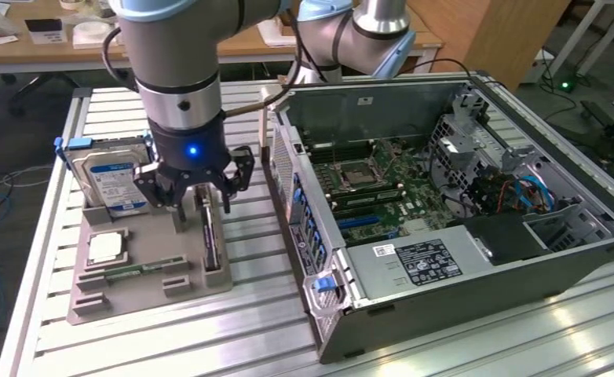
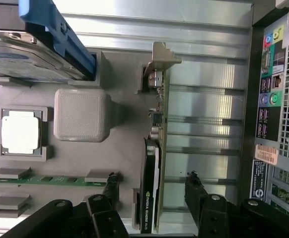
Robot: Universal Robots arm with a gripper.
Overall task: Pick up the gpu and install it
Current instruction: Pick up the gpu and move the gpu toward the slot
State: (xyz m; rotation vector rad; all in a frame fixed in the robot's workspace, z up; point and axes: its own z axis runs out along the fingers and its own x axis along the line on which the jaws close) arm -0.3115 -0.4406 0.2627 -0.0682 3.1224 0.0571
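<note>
**Exterior view.** The gripper (image 1: pixel 202 216) is seen lowered over a grey holder tray (image 1: pixel 129 302) on the slatted metal table (image 1: pixel 475 345). The jaws are spread apart and are set astride the gpu (image 1: pixel 212 247), which stands on its long edge in a slot of the tray. The card runs out from between the jaws towards the near end of the tray. No closure on the card is observed. A blue-labelled hard drive (image 1: pixel 113 177) is stood upright just beyond one jaw, on the exterior view's left. A square processor chip (image 1: pixel 106 247) and a narrow green memory stick (image 1: pixel 140 271) are laid in the tray on that same side of the jaws. The open computer case (image 1: pixel 517 275) is stood outside the other jaw, with its motherboard (image 1: pixel 381 188) exposed.

**Wrist view.** The gripper (image 2: pixel 152 176) is confirmed open. One of the fingertips (image 2: pixel 112 181) is recorded on each side of the gpu (image 2: pixel 149 208), and a clear gap is left at both. The card's silver end bracket (image 2: pixel 162 57) is found at the end farthest from the jaws. The hard drive (image 2: pixel 30 54), a blank grey block (image 2: pixel 81 115), the processor chip (image 2: pixel 20 133) and the memory stick (image 2: pixel 45 179) are ranged outside one jaw. The case's rear panel (image 2: pixel 278 99) is seen outside the other, across bare table slats (image 2: pixel 204 99).
</note>
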